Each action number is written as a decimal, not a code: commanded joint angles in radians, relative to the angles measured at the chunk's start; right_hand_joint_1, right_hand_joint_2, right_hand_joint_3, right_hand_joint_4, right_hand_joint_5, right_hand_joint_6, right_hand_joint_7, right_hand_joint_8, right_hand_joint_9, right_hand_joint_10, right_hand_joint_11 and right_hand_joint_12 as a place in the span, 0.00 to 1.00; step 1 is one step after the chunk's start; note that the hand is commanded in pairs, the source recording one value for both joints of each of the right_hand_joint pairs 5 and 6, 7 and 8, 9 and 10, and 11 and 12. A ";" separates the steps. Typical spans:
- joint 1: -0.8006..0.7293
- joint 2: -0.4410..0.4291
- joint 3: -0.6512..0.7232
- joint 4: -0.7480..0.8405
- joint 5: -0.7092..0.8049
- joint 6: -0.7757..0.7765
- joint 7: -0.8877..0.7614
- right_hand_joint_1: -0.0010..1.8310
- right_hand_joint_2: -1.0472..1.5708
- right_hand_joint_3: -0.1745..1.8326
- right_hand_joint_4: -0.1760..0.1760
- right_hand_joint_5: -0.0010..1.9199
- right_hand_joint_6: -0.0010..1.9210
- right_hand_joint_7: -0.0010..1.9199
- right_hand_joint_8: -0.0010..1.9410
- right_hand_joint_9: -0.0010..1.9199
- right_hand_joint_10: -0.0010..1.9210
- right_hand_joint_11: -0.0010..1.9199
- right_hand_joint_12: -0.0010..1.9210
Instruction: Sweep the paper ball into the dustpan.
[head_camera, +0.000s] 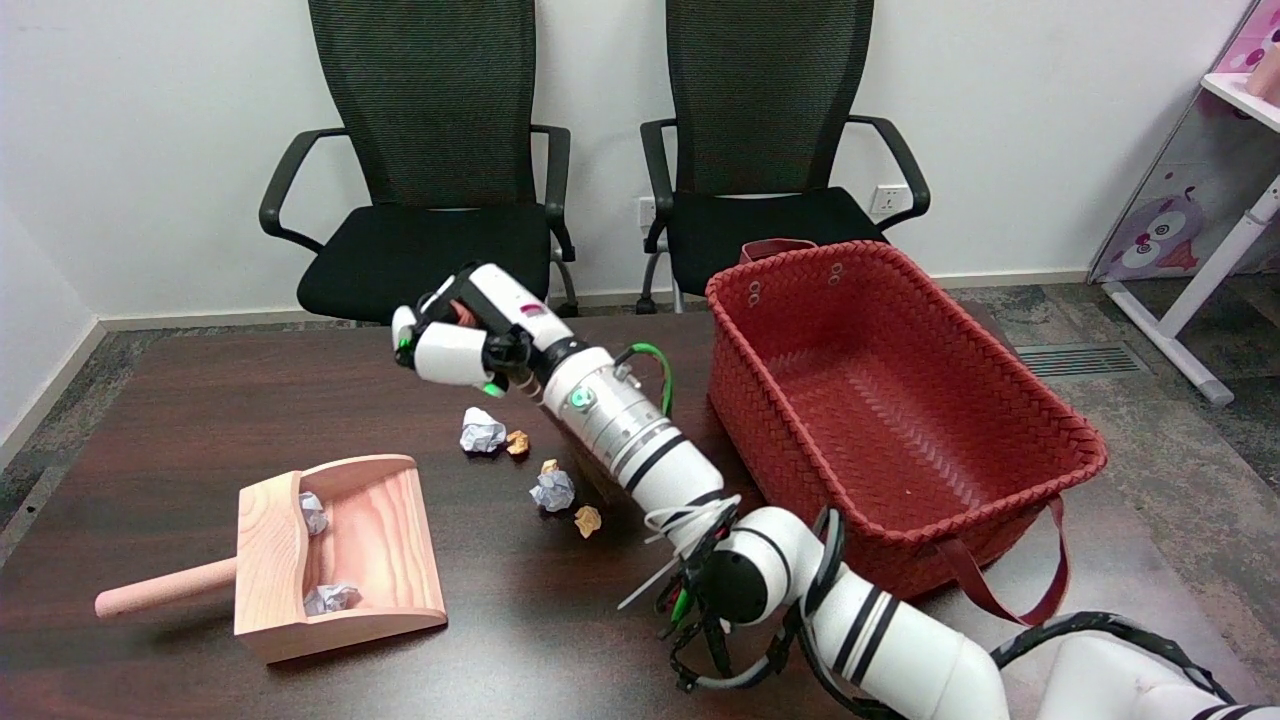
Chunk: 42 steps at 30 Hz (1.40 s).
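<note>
My right hand (455, 338) hovers above the table's middle, behind the loose paper, its fingers curled in. A sliver of something reddish-brown (464, 312) shows inside the curl; I cannot tell what it is. Two white paper balls (482, 432) (553, 490) lie on the dark table just below and right of the hand. Small brown scraps (517, 442) (587, 520) lie among them. The wooden dustpan (385, 530) sits at the front left, mouth facing right, handle (165, 588) pointing left. Two white paper balls (313, 512) (332, 598) rest inside it.
A large red woven basket (905, 300) stands on the table's right side, close to my forearm (640, 440). Two black office chairs (430, 230) (770, 215) stand behind the table. Bare table (250, 400) stretches left of the hand.
</note>
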 joint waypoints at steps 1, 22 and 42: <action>0.003 -0.033 -0.075 0.074 -0.049 0.022 0.001 0.37 0.95 0.84 0.69 1.00 1.00 1.00 0.99 1.00 1.00 1.00 1.00; 0.034 -0.035 -0.202 0.131 0.249 -0.045 0.298 0.37 0.76 0.92 0.60 1.00 1.00 1.00 0.99 1.00 1.00 1.00 1.00; 0.122 0.015 -0.269 0.181 0.279 -0.332 0.519 0.41 0.63 0.84 0.54 1.00 1.00 1.00 0.99 1.00 1.00 1.00 1.00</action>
